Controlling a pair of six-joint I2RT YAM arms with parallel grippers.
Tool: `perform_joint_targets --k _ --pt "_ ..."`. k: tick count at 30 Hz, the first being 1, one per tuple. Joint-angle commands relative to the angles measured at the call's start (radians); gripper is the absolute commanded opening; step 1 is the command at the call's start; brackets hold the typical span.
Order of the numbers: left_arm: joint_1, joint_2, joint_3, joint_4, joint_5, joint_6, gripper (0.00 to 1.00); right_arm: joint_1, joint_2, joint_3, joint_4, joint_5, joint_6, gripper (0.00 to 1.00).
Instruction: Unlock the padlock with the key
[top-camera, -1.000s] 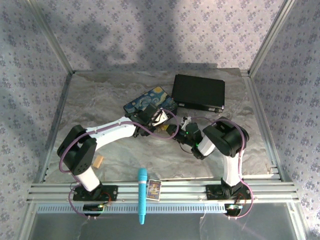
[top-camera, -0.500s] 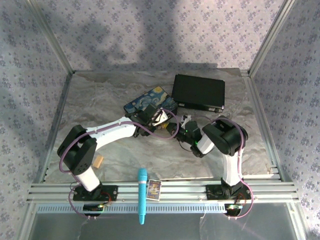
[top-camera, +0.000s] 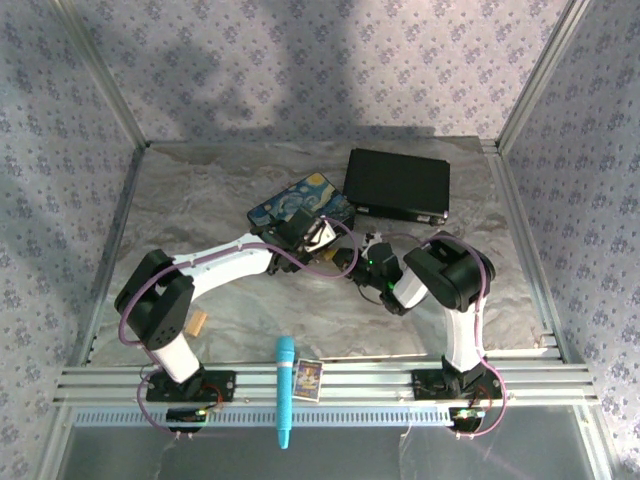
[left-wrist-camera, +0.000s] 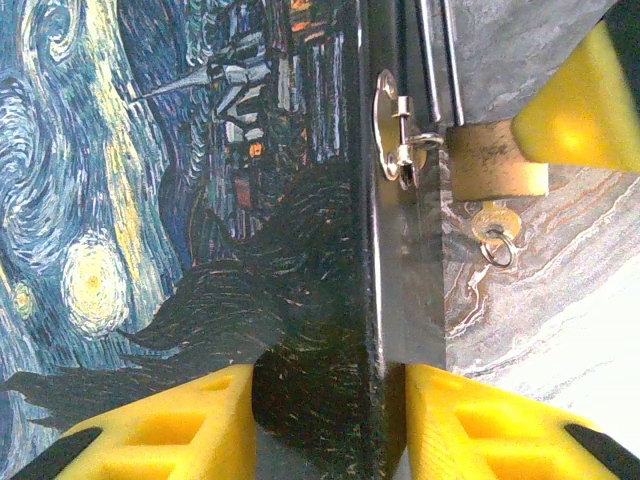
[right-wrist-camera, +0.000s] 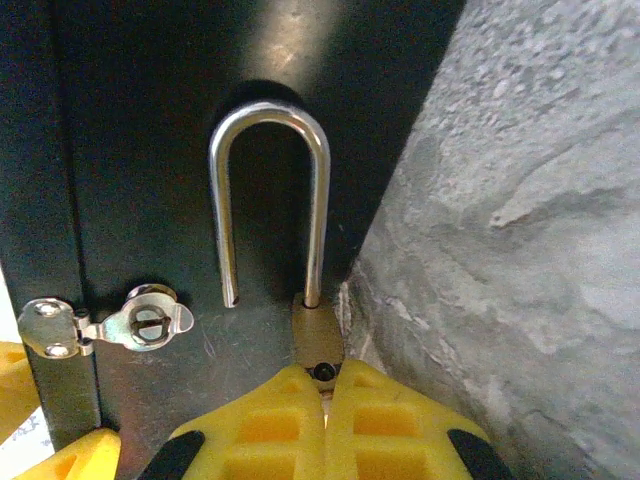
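**One grip, shackle open**

- Left fingers (left-wrist-camera: 215, 415) sit either side of the box's (left-wrist-camera: 150, 200) front corner and look clamped on it. My reading is that they pin the box so it cannot slide while the other arm works the lock.
- Right fingers (right-wrist-camera: 325, 385) are closed tight on each other, tips right at the padlock's brass body. Their place at the body leaves the shackle clear.
- The padlock sits at the box's dark front wall, just beside the hasp (right-wrist-camera: 140, 320), where the wall meets the table (right-wrist-camera: 520, 250).
- One shackle leg is seated in the body. The other ends in the open, clear of the body, so the padlock reads as unlocked.
- The free end is near the hasp's eye but not through it.
- The padlock's long axis runs straight out from the right fingers. The shackle bow leads, lying along the dark wall, and the keyhole end faces back toward the fingers.
- In the left wrist view the key (left-wrist-camera: 494, 220) pokes out of the body's bottom end, roughly in line with that axis. Its ring trails over the table.
- Whether the hasp's swivel touches the body, I cannot tell.
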Motion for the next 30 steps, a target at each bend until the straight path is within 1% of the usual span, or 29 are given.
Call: perform_joint_targets --k 1,3,6,8,11,14,18,20,26,28,30 --pt "-0.002 0.119 -0.071 -0.22 0.07 -0.063 0.4 -0.019 -0.065 -0.04 -0.158 -0.039 -0.028 0.02" --pt "-0.003 0.121 -0.063 -0.202 0.021 -0.096 0.42 -0.023 -0.115 -0.057 -0.256 -0.052 -0.053 0.02" --pt "-0.007 0.118 -0.053 -0.177 -0.003 -0.139 0.49 -0.039 -0.201 -0.042 -0.481 -0.096 -0.118 0.01" --pt "-0.01 0.121 -0.042 -0.17 -0.024 -0.161 0.59 -0.051 -0.234 -0.004 -0.676 -0.137 -0.178 0.01" --pt "-0.008 0.118 -0.033 -0.163 -0.067 -0.195 0.76 -0.072 -0.28 0.021 -0.863 -0.181 -0.268 0.01" --pt "-0.003 0.095 -0.037 -0.143 -0.11 -0.234 0.86 -0.1 -0.311 0.063 -1.056 -0.215 -0.371 0.01" --pt "0.004 0.053 -0.05 -0.117 -0.171 -0.291 0.9 -0.149 -0.332 0.125 -1.27 -0.263 -0.504 0.01" --pt "0.007 0.036 -0.057 -0.112 -0.211 -0.332 0.92 -0.173 -0.334 0.177 -1.416 -0.275 -0.594 0.01" --pt "0.055 -0.001 -0.096 -0.125 -0.267 -0.438 0.95 -0.258 -0.375 0.257 -1.71 -0.263 -0.788 0.03" --pt "0.06 -0.024 -0.127 -0.104 -0.276 -0.443 0.96 -0.278 -0.379 0.267 -1.737 -0.249 -0.821 0.04" --pt "0.063 -0.05 -0.15 -0.082 -0.286 -0.449 0.96 -0.276 -0.401 0.261 -1.704 -0.261 -0.825 0.05"
